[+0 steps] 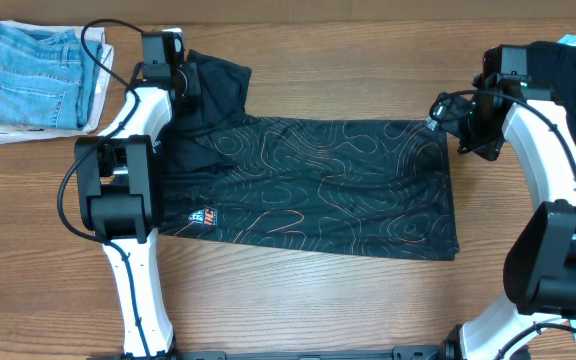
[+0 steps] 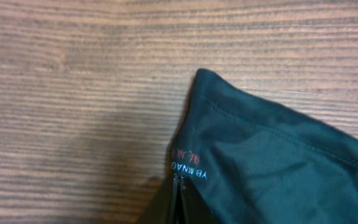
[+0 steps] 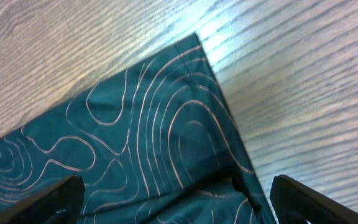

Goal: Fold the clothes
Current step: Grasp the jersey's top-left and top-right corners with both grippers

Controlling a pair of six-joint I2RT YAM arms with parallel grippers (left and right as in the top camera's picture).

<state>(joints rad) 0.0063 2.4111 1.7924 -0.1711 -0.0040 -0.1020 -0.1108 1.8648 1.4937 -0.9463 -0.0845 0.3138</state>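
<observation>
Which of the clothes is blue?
The folded jeans at the top left of the overhead view. The shirt spread in the middle is black with thin orange lines.

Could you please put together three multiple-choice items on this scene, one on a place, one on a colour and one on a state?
1. Where do the folded jeans lie in the overhead view?
A. At the top left
B. At the bottom centre
C. At the right edge

2. What colour are the thin contour lines on the black shirt?
A. White
B. Green
C. Orange

3. How does the right gripper stand?
A. Shut on the jeans
B. Open, its fingers either side of the shirt's corner
C. Shut, over bare wood

Answers:
1 A, as the jeans sit in the top left corner of the overhead view.
2 C, as the lines show orange in both the overhead and right wrist views.
3 B, as the right wrist view shows both fingers wide apart with the shirt's corner between them.
</observation>
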